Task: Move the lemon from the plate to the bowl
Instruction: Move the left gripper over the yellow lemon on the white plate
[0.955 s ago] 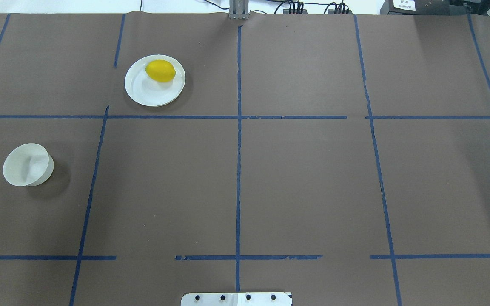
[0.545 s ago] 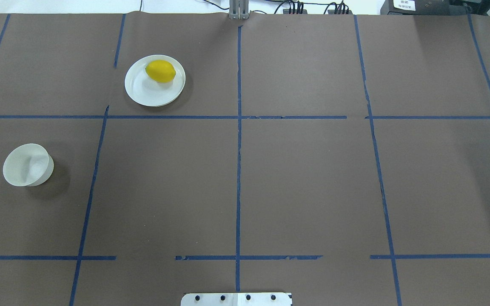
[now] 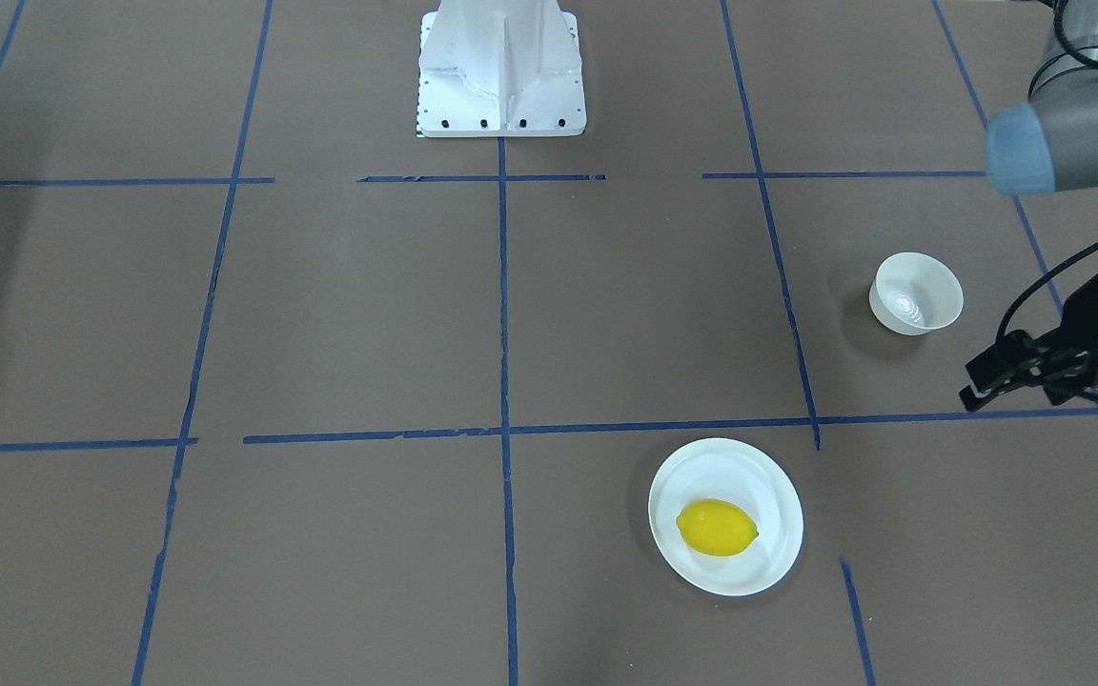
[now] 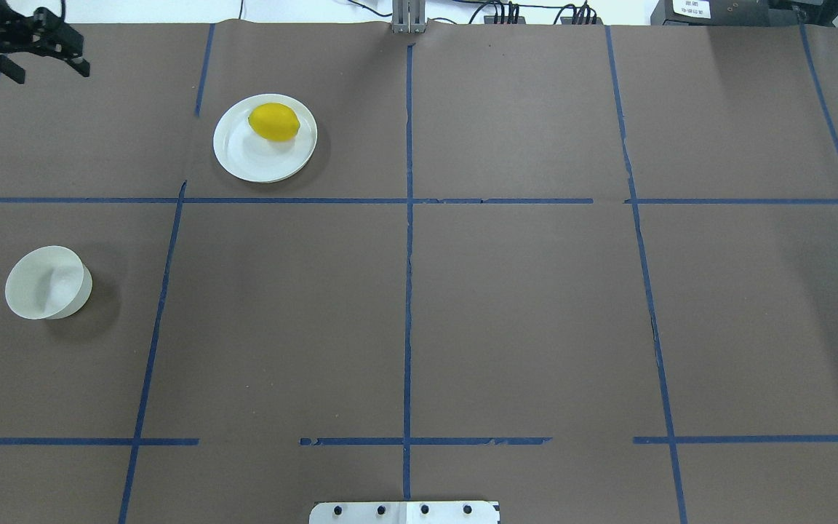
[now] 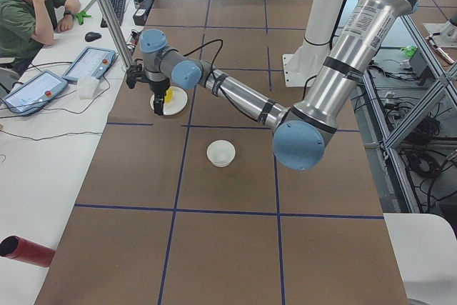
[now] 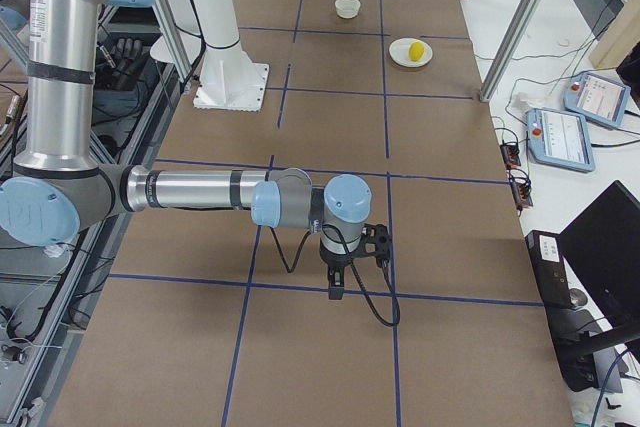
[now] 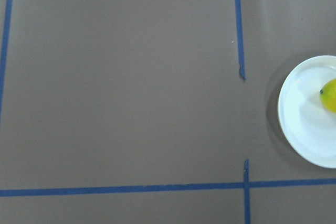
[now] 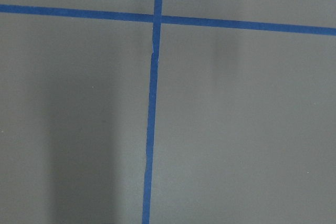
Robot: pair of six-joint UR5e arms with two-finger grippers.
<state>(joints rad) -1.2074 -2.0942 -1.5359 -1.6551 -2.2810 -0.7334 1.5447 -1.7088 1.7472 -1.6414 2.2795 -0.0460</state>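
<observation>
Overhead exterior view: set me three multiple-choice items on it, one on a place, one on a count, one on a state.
1. The lemon lies:
A. on the plate
B. in the bowl
C. on bare paper

2. White dishes in view:
A. one
B. two
C. three

3. The left gripper is:
A. shut on the lemon
B. inside the bowl
C. open, holding nothing

Answers:
1 A: the lemon sits on the plate's far part.
2 B: only the plate and the bowl show.
3 C: its jaws stand apart at the view's top-left corner, clear of both dishes.
</observation>
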